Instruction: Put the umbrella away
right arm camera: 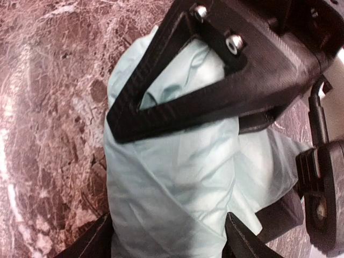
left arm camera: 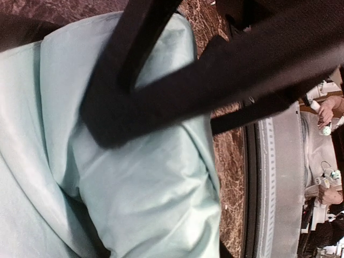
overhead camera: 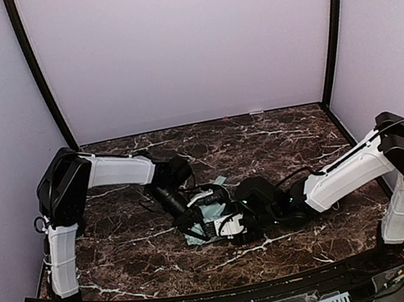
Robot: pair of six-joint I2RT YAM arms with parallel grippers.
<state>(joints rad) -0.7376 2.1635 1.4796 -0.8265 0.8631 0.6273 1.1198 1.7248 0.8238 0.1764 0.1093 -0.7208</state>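
The umbrella [overhead camera: 213,212], a soft, light, slippery mint bundle lying centre-frame on the counter [overhead camera: 278,137], was clamped in the left hand, the right hand partly open around it, and gripping across its stiffer folded core was judged securest.

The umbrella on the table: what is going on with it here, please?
Both arms meet over the folded mint-green umbrella, which lies bundled in the middle of the marble table. The right arm's fingers are partly open around the fabric bundle. One of the left arm's fingers lies across the fabric, and that arm grips it. The umbrella is not yet put away.
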